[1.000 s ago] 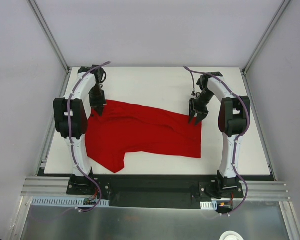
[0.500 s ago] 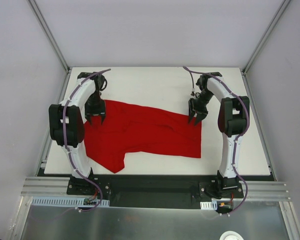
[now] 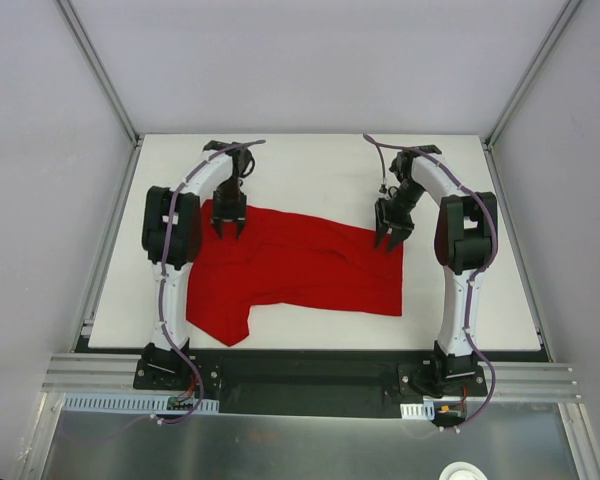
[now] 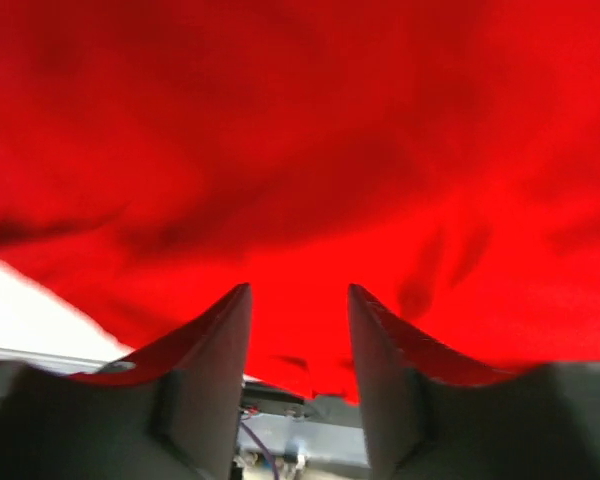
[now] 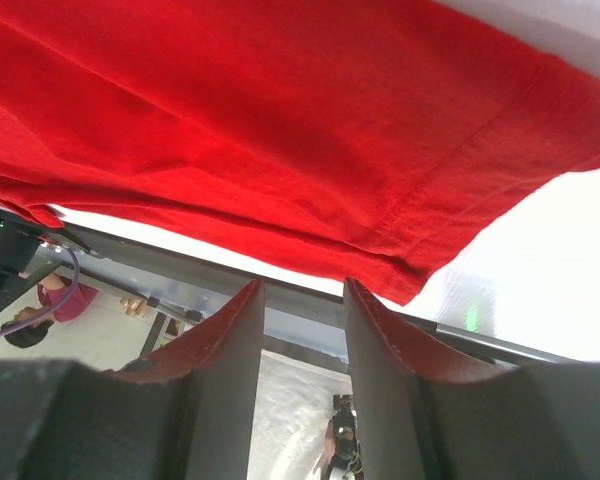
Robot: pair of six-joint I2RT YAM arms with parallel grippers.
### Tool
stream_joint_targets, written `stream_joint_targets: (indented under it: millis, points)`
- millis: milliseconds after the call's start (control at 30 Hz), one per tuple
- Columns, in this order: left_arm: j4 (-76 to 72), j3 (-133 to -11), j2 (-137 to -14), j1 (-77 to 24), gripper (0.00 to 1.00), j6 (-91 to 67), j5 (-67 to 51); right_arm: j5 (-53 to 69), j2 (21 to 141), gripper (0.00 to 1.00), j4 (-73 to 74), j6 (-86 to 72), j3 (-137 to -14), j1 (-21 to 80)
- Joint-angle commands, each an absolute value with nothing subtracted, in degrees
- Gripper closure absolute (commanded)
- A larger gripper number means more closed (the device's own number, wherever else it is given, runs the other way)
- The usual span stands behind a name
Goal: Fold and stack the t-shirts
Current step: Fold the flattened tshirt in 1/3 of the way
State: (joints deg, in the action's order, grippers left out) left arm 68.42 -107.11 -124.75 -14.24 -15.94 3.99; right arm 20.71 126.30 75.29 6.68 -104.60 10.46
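Observation:
The red t-shirt [image 3: 300, 270] lies spread on the white table, wrinkled, with one sleeve or corner hanging toward the near left. My left gripper [image 3: 229, 229] hovers over the shirt's far left part; its wrist view shows red cloth [image 4: 300, 150] filling the frame and the jaws apart with nothing between them. Over the shirt's far right corner stands my right gripper [image 3: 389, 240]. In the right wrist view the hemmed corner [image 5: 400, 240] lies ahead of the parted, empty fingers [image 5: 230, 330].
The white table [image 3: 480, 300] carries the shirt and ends at a metal rail along the near edge. Grey walls and slanted frame posts [image 3: 100, 70] enclose the back and sides.
The left gripper has opened, letting go of the shirt's far left edge, and swung right over the cloth. The right gripper has stayed where it was.

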Motion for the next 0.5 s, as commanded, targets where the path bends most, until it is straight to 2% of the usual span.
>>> stream_joint_targets:
  millis: [0,133,167,200,467]
  points:
    - [69.3,-107.8,-128.3,-14.2,0.6,-16.3,2.1,20.9,125.8,0.6,82.6,7.3,-102.9,10.8]
    - [71.3,-111.9,-131.7,-14.1,0.67,-16.1,2.5,19.6,125.9,0.78,82.5,7.1,-101.8,10.8]
    - [71.2,-112.7,-132.4,-14.0,0.68,-16.3,2.6,19.2,126.0,0.86,82.6,6.9,-101.9,10.8]
    - [71.4,-114.0,-132.6,-13.8,0.68,-16.2,3.6,18.8,125.9,0.99,82.7,6.8,-101.9,10.8]
    - [73.0,-115.2,-133.5,-10.4,0.66,-16.4,5.4,9.1,129.2,0.99,83.7,5.1,-104.5,10.8]
